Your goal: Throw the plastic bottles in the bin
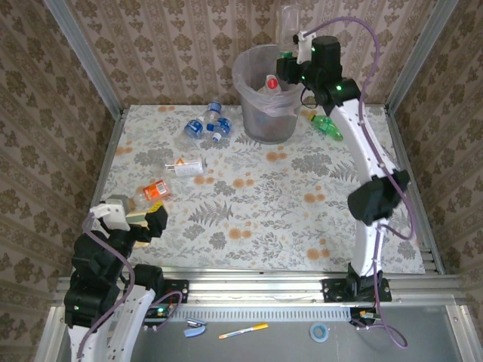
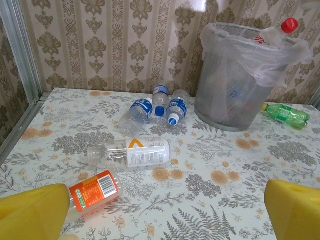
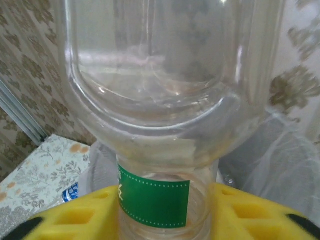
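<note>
**Bottle Poised Over the Bin**

Our right end effector (image 3: 160, 212) pinched a clear green-labelled bottle (image 3: 165, 95) at the right rim of the bin (image 1: 251, 59), seemingly so it would drop inside. Our left end effector (image 2: 160, 210) stood spread, well left of the bin, near an orange-labelled bottle (image 2: 95, 192). Open table (image 1: 302, 226) lay before the bin, with the wall (image 1: 189, 45) close behind.

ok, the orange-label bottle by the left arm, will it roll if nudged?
Probably: the orange-label bottle lies on its side on the table, so a nudge may roll it. Looks empty, so likely light, and may squash when gripped.
</note>
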Robot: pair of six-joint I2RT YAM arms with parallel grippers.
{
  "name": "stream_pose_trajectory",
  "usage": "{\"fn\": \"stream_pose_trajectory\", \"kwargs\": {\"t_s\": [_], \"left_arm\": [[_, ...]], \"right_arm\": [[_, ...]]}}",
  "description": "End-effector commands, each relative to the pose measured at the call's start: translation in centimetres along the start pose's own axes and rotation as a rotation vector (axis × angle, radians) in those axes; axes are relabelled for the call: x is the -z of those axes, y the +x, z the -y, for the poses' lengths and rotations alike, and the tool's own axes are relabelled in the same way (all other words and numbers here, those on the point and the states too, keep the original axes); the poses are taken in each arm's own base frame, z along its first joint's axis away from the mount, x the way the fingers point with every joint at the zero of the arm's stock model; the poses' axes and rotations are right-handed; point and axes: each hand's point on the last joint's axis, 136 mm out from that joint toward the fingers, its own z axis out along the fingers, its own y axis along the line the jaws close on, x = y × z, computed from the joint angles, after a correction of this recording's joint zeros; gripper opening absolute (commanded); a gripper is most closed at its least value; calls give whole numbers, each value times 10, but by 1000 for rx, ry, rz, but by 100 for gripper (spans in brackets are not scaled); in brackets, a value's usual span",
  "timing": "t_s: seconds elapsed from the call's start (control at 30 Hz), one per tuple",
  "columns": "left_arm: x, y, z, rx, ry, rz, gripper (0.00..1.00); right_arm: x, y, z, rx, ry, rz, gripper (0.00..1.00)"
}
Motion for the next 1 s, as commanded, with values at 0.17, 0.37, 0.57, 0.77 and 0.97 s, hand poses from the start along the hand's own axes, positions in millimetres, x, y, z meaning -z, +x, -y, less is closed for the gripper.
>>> {"fn": "stream_pose_trajectory", "kwargs": {"t_s": [0.17,0.37,0.57,0.77,0.97], "left_arm": [[-8,4,-2,-3,-10,-31,100],[-8,5,-3,-1,-16,-36,100],[-7,5,-4,-1,-22,-35,100],[-8,6,-5,-5,-27,-38,100],[-9,6,-4,-7,-24,-43,100]], "right_arm": [[32,17,8,-31,19,-144,77],[71,3,-2,-25,-4,-109,81],[102,15,7,-21,39,-119,87],[131,41,52,-98,182,-160,95],[161,84,121,-235,402,-219,99]]}}
